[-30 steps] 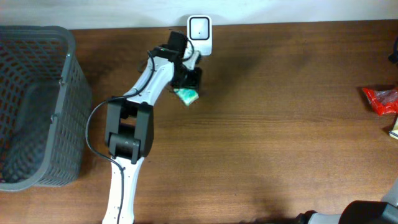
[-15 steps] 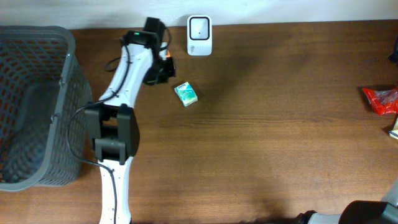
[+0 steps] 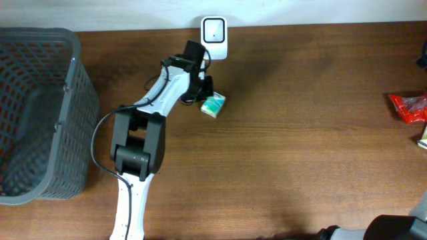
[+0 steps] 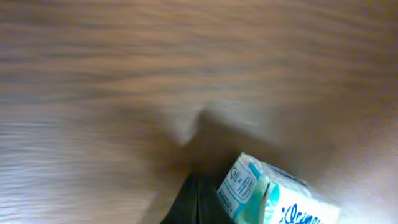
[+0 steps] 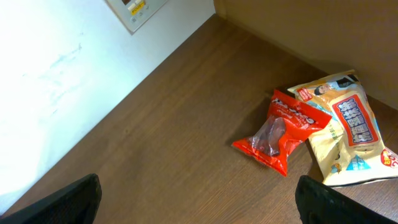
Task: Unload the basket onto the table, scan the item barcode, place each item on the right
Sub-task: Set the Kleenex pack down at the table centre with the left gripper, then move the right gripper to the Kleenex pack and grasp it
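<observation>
Closest to the robot's own side, the right gripper hangs with its fingers spread to both lower corners of its wrist view and nothing between them, above smooth, dark wood-grain table. A crinkly red foil packet and a glossy beige snack bag lie touching each other at the right of that view. Further in, the left arm climbs from the bottom edge of the overhead frame to its upper middle, where the left gripper has its jaws pressed fully together on nothing. Just beside the tips, to their lower right, lies the tissue pack — a small soft block in white and teal film with rounded corners and blue script, resting on the table at a slant. Whether the tips touch it I cannot tell, as the wrist view is blurred. No barcode shows on any face in view. The step in hand looks like pushing the pack to the right with shut jaws; to grip it, the jaws would need to open first and straddle its narrow sides. The squeeze should be light, since film over tissue will dent and slip. The printed code must then be turned square to the reader's window — not tilted, as shiny wrap may glare. Beyond the pack, at the top edge, stands the scanner, hard white plastic, a rounded upright slab with a square window. Far left sits a grey lattice basket.
</observation>
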Robot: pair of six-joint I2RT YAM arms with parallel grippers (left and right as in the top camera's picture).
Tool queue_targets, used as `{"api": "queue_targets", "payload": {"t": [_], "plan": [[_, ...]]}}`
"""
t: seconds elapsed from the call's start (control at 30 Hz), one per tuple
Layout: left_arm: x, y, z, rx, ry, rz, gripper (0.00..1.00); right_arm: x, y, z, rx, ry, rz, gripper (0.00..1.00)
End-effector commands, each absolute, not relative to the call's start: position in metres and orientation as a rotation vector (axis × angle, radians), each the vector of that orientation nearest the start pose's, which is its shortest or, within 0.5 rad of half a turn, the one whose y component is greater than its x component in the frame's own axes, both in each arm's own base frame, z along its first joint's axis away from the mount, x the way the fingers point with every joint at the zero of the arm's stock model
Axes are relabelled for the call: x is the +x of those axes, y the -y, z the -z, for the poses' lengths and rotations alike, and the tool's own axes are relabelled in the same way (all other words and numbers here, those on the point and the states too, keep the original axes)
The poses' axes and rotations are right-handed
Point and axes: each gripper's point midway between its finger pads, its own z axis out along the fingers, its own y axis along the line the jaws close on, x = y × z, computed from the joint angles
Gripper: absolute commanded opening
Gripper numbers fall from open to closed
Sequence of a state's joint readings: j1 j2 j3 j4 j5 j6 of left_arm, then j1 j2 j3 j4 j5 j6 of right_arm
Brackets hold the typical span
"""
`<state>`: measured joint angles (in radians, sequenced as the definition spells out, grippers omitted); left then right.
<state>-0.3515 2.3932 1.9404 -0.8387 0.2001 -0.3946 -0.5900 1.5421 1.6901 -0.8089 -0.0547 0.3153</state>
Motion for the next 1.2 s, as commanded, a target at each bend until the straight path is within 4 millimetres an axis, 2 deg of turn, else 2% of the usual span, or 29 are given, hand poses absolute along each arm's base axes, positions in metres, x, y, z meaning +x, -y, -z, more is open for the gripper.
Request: {"api": "queue_targets", "payload": {"t": [0.0,0.1,0.13,0.17,0.2,0.27,0.33,0.37,0.4,0.43,0.5,0.53,0.57,0.6,0.63,0.67,0.73,0.77,0.8,0.83,0.87,0.9,0.93,0.97,1.0,1.07,1.17], "plan": [[0.455,0.265,-0.017,0.126,-2.941,0.600,0.00,0.372,0.236,-0.320,0.954,-2.022,0.078,0.98],[0.427,0.308,-0.021,0.159,-2.980,0.719,0.00,0.372,0.236,-0.320,0.954,-2.022,0.078,0.98],[0.424,0.315,-0.023,0.184,-2.974,0.714,0.00,0.372,0.236,-0.320,0.954,-2.022,0.078,0.98],[0.430,0.312,-0.026,0.180,-2.954,0.660,0.00,0.372,0.236,-0.320,0.954,-2.022,0.078,0.98],[0.441,0.302,-0.036,0.157,-2.925,0.581,0.00,0.372,0.236,-0.320,0.954,-2.022,0.078,0.98],[0.469,0.263,-0.072,0.082,-2.851,0.417,0.00,0.372,0.236,-0.320,0.954,-2.022,0.078,0.98],[0.491,0.203,-0.108,0.006,-2.780,0.203,0.00,0.372,0.236,-0.320,0.954,-2.022,0.078,0.98],[0.496,0.173,-0.115,-0.063,-2.775,0.121,0.00,0.372,0.236,-0.320,0.954,-2.022,0.078,0.98],[0.496,0.152,-0.115,-0.109,-2.790,0.073,0.00,0.372,0.236,-0.320,0.954,-2.022,0.078,0.98],[0.493,0.131,-0.112,-0.163,-2.820,0.045,0.09,0.372,0.236,-0.320,0.954,-2.022,0.078,0.98],[0.491,0.095,-0.108,-0.259,-2.855,0.011,0.17,0.372,0.236,-0.320,0.954,-2.022,0.078,0.99],[0.491,0.084,-0.108,-0.289,-2.858,0.004,0.25,0.372,0.236,-0.320,0.954,-2.022,0.078,0.98],[0.490,0.078,-0.107,-0.309,-2.865,-0.002,0.47,0.372,0.236,-0.320,0.954,-2.022,0.078,0.98],[0.487,0.071,-0.106,-0.325,-2.878,-0.011,0.91,0.372,0.236,-0.320,0.954,-2.022,0.078,0.98],[0.486,0.069,-0.106,-0.331,-2.883,-0.015,0.99,0.374,0.232,-0.320,0.943,-2.024,0.053,0.98],[0.487,0.069,-0.106,-0.333,-2.882,-0.015,0.99,0.383,0.214,-0.322,0.877,-2.042,-0.084,0.98],[0.487,0.069,-0.106,-0.333,-2.878,-0.013,0.99,0.392,0.153,-0.321,0.730,-2.112,-0.478,0.98],[0.487,0.069,-0.105,-0.333,-2.880,-0.014,0.99,0.387,0.110,-0.308,0.699,-2.203,-0.684,0.98],[0.488,0.069,-0.105,-0.333,-2.878,-0.013,0.99,0.381,0.084,-0.292,0.714,-2.295,-0.766,0.99],[0.488,0.069,-0.104,-0.333,-2.878,-0.013,0.99,0.373,0.050,-0.270,0.716,-2.434,-0.812,1.00],[0.488,0.069,-0.104,-0.333,-2.878,-0.013,0.99,0.368,0.015,-0.246,0.678,-2.584,-0.811,0.87],[0.488,0.069,-0.104,-0.333,-2.879,-0.014,0.99,0.366,-0.015,-0.229,0.652,-2.666,-0.835,0.83],[0.488,0.069,-0.104,-0.333,-2.878,-0.013,0.99,0.364,-0.033,-0.214,0.741,-2.718,-0.817,0.81],[0.488,0.069,-0.104,-0.333,-2.878,-0.012,0.99,0.361,-0.055,-0.189,0.915,-2.764,-0.744,0.82],[0.488,0.069,-0.104,-0.333,-2.879,-0.013,0.99,0.360,-0.089,-0.161,1.066,-2.761,-0.744,0.82],[0.488,0.069,-0.104,-0.333,-2.879,-0.013,0.99,0.358,-0.125,-0.130,1.232,-2.721,-0.811,0.83],[0.488,0.069,-0.104,-0.333,-2.879,-0.013,0.99,0.366,-0.175,-0.092,1.273,-2.592,-0.975,0.82]]}}
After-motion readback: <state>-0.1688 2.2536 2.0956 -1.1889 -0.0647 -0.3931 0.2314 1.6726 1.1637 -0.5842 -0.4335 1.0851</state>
